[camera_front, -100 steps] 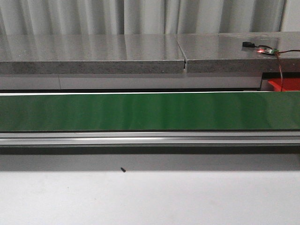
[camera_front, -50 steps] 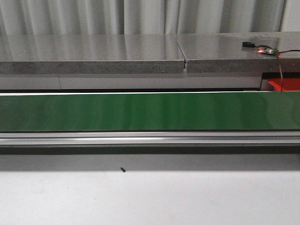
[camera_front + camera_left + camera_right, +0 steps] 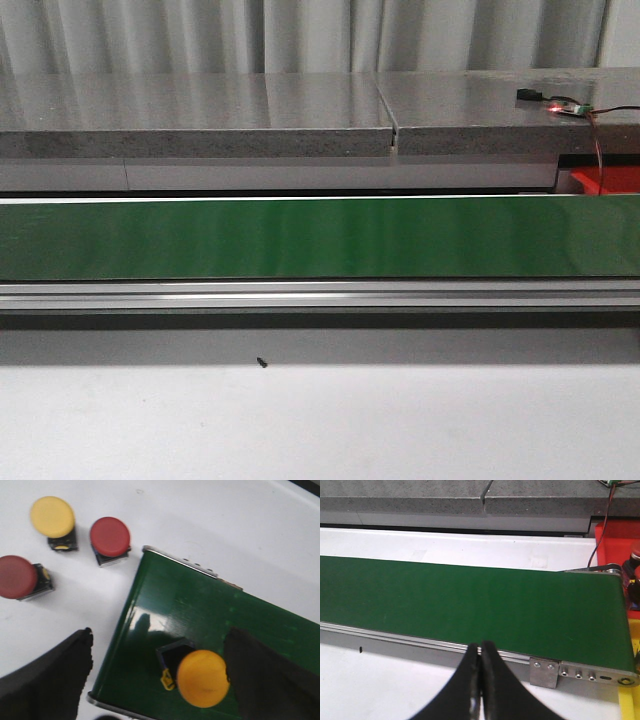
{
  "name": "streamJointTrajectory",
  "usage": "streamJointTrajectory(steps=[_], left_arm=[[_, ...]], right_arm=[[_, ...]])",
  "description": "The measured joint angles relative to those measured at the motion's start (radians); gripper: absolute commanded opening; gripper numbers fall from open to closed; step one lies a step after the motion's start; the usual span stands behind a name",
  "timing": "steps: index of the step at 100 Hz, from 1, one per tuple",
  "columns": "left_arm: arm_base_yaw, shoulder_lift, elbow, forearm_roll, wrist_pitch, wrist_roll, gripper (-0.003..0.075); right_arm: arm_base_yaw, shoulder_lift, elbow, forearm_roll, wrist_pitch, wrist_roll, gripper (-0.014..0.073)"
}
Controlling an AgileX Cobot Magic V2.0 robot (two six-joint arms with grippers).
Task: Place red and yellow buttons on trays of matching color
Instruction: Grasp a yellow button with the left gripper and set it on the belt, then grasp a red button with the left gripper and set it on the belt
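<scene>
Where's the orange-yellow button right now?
Only the left wrist view shows the orange-yellow button: it sits on the green belt near its end, between the open left gripper fingers, apart from three buttons on the white table.

Backdrop: pale pleated curtain; grey speckled stone counter with a seam; white tabletop in front, evenly lit.

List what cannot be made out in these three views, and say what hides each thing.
- Red tray: right wrist view, cut off by the frame edge; contents unclear.
- Yellow tray: only a strip at the edge shows.
- Both arms: outside the front view.
- Orange-yellow button on the green belt: its base is partly hidden under its cap.
</scene>
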Motion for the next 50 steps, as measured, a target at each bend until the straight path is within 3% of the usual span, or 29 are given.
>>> streamJointTrajectory(steps=[28,50], left_arm=[[0.142,0.0,0.0,0.024,0.0,-0.032,0.0533],[0.189,0.084,0.0,0.054,0.004,-0.041,0.0533]], right_arm=[[0.0,0.0,0.0,0.0,0.0,0.0,-0.0069],[0.0,0.0,0.0,0.0,0.0,0.0,-0.0069]])
